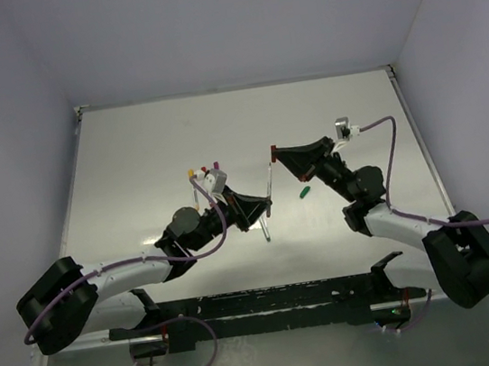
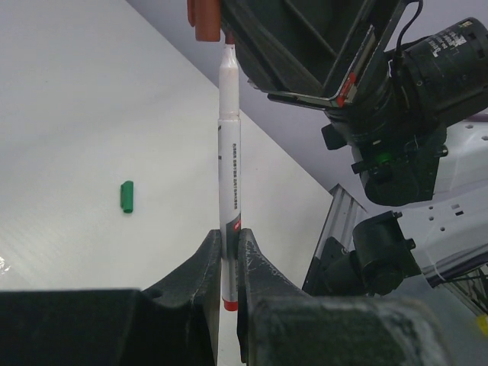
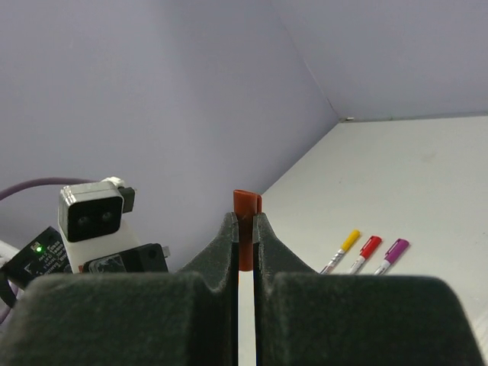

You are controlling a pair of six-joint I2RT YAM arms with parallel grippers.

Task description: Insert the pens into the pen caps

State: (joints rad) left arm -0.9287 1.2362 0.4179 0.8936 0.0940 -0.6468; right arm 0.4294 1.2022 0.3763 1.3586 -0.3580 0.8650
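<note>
My left gripper [image 1: 264, 207] [image 2: 229, 242] is shut on the lower end of a white pen [image 2: 229, 152] with a red end, held off the table. The pen [image 1: 268, 189] points toward my right gripper [image 1: 275, 153] [image 3: 245, 223], which is shut on a red cap [image 3: 246, 221]. In the left wrist view the pen's tip is just beside the red cap's end. In the right wrist view only the red cap shows between the fingers. A loose green cap [image 1: 304, 192] [image 2: 127, 196] lies on the table.
Three capped pens, yellow [image 3: 348, 242], red [image 3: 369, 247] and purple [image 3: 396, 249], lie side by side on the table; from above they show [image 1: 203, 168] just behind the left wrist. Walls enclose the table at the back and both sides.
</note>
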